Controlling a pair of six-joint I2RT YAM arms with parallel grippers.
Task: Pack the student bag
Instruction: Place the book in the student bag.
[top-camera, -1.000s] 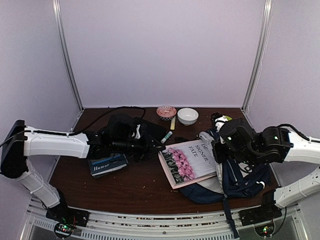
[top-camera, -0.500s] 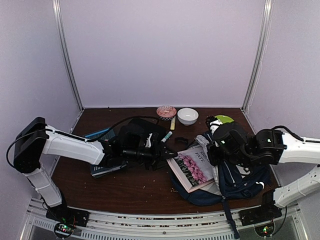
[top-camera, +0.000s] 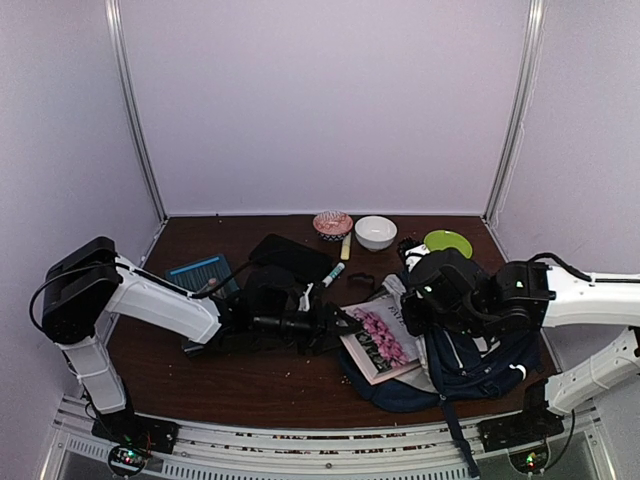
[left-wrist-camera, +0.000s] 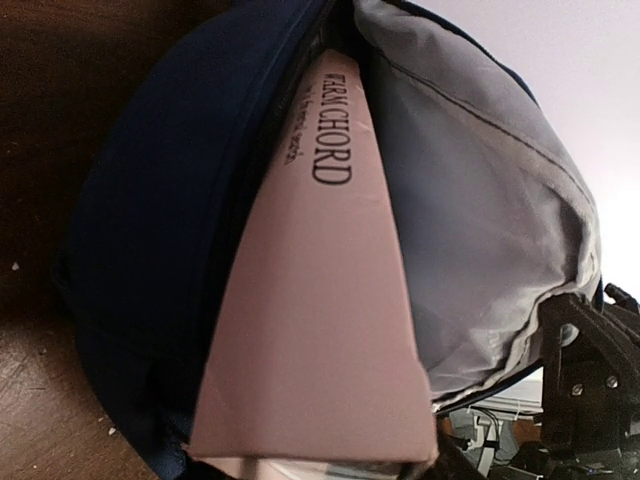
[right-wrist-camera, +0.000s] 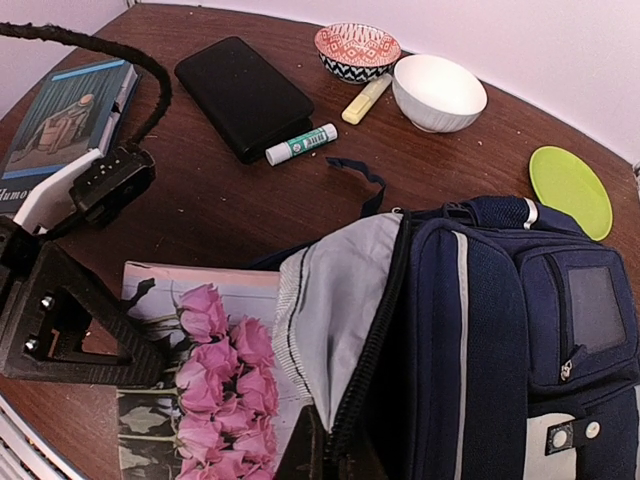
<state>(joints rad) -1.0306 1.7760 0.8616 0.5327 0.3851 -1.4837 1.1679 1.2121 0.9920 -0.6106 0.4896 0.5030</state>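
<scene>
Navy-blue fabric with thin white stripes and grey lining: student bag (top-camera: 478, 362), slumped on the near right part of the dark wooden table (top-camera: 270, 385), mouth turned to the left. Held open at the zip edge by the right gripper (right-wrist-camera: 330, 450), pinched tight on the rim so that the grey flap stands up.

Inside that mouth now: far end of the pink-covered paperback (top-camera: 378, 338) with roses on its front, spine wedged between navy wall and grey lining in the left wrist view. A second ago lay flat and wholly outside the bag, cover fully in view; half a second ago already partly inside the opening. Brought there by the left gripper (top-camera: 345, 322), seemingly clamped on the paperback's near edge, though fingertips not visible in its own camera. Left arm stretched further rightward than before, uncovering the dark blue book (top-camera: 203, 274) at the left.

Means first item roughly halfway in, not yet seated, near half lying out over the table. Calls for a further push along the same line with the rim kept lifted; some risk of a corner catching the lining.

Behind, well apart from the bag's mouth: black flat pouch (top-camera: 290, 258), white-and-green glue stick (top-camera: 333, 273), yellow marker (top-camera: 346, 247), white bowl (top-camera: 375, 232), red patterned bowl (top-camera: 332, 223), lime-green plate (top-camera: 447, 243). Probably several of these left to pack.
</scene>
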